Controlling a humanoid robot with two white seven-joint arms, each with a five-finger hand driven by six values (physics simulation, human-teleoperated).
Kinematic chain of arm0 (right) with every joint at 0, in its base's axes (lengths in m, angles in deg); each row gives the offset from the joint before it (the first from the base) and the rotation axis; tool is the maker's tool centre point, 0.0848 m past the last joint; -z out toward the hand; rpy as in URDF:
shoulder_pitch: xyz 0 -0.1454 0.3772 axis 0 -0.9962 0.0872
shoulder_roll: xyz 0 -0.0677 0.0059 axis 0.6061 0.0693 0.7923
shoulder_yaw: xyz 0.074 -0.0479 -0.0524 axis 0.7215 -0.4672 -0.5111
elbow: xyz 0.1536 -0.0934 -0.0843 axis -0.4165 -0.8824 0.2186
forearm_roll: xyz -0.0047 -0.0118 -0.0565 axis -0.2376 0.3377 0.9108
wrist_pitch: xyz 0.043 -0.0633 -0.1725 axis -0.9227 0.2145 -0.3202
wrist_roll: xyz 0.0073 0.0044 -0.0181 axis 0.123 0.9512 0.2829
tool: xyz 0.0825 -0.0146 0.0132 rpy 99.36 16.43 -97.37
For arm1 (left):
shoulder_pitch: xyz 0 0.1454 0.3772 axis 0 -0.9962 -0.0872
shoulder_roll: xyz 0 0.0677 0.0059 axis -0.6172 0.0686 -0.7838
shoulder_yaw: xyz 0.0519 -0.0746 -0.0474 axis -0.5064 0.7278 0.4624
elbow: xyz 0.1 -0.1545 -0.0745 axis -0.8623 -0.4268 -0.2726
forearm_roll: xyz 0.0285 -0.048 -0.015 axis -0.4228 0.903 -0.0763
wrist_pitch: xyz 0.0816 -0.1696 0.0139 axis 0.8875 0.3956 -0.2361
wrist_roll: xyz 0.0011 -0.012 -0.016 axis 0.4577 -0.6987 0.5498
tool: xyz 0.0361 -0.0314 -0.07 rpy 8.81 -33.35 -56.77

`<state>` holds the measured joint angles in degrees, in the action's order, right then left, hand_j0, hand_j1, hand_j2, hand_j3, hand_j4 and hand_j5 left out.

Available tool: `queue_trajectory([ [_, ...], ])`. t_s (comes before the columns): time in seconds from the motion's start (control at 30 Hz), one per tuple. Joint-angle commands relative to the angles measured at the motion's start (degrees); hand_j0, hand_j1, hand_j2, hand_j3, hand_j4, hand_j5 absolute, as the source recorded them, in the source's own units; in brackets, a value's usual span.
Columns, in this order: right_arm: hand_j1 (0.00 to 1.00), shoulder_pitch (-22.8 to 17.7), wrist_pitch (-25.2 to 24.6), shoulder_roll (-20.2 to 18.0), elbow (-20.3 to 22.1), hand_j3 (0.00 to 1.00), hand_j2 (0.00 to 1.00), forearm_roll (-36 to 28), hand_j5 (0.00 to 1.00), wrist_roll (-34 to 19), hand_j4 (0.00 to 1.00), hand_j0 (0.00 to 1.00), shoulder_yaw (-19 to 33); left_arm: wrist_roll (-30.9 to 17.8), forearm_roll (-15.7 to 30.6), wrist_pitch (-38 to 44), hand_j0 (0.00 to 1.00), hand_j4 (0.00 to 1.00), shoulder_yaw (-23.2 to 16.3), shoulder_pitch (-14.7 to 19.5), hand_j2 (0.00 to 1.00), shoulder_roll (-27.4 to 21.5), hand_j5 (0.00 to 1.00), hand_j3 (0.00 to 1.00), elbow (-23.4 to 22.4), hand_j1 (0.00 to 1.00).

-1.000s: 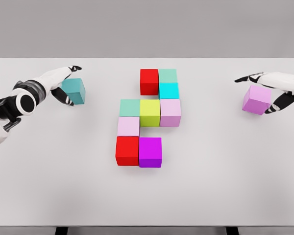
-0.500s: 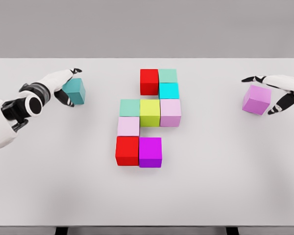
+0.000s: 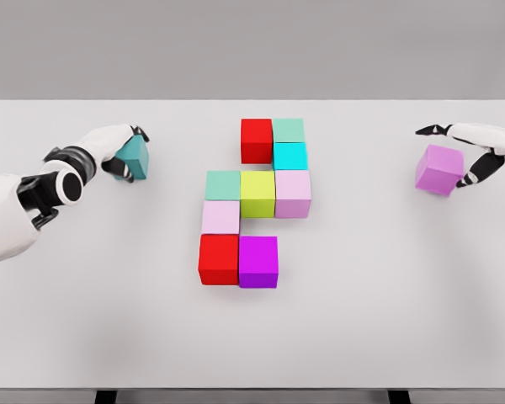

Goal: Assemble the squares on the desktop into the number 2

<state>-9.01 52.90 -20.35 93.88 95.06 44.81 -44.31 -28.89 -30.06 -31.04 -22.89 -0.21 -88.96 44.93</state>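
Teal cube [image 3: 135, 157] is gripped by the left hand [image 3: 109, 147] at table's [image 3: 387, 295] left side. Violet cube [image 3: 439, 169] is between the right hand's open fingers at far right. Block cluster [image 3: 257, 202] sits centered, well apart from both.

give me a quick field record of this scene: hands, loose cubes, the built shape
left hand: curled around teal cube at table's left
right hand: fingers around violet cube at table's right
top row: red cube, mint cube
below mint: cyan cube
middle row: green cube, yellow-green cube, pink cube
lower left: pale pink cube
bottom row: second red cube, magenta cube
surface: white table
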Motion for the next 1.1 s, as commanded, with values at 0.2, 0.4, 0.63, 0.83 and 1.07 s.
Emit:
queue_trajectory([
  [0.2,1.0,0.44,-0.31,1.73,-3.24,1.0,1.0,1.47,1.0,0.05,1.0,1.0,-1.12,-0.2,2.52,0.18,0.32,0.32,-0.34,0.88,0.32,0.09,0.32,0.32,0.2,0.32],
  [0.4,1.0,0.79,-0.04,2.08,-4.21,1.0,1.0,3.4,1.0,0.05,1.0,1.0,-1.03,-0.82,2.7,0.97,0.25,0.25,-0.34,5.01,0.25,2.46,0.25,0.25,0.2,0.25],
  [0.63,0.81,1.06,1.54,2.08,-4.21,0.81,0.81,2.79,0.81,0.05,0.81,0.81,-0.77,-0.82,2.52,4.48,0.25,0.25,-0.34,9.4,0.25,12.74,0.25,0.25,-8.68,0.25],
  [0.83,0.68,1.14,2.77,2.08,-4.21,0.68,0.68,2.44,0.68,0.05,0.68,0.68,-0.51,-0.82,2.43,4.48,0.26,0.26,-0.34,10.11,0.26,16.17,0.26,0.26,-11.23,0.26],
  [1.07,0.59,1.23,6.28,2.0,-3.95,0.59,0.59,2.43,0.59,0.05,0.59,0.59,-0.33,-7.23,2.7,4.31,0.33,0.33,-0.42,11.34,0.33,18.2,0.33,0.33,-10.97,0.33],
])
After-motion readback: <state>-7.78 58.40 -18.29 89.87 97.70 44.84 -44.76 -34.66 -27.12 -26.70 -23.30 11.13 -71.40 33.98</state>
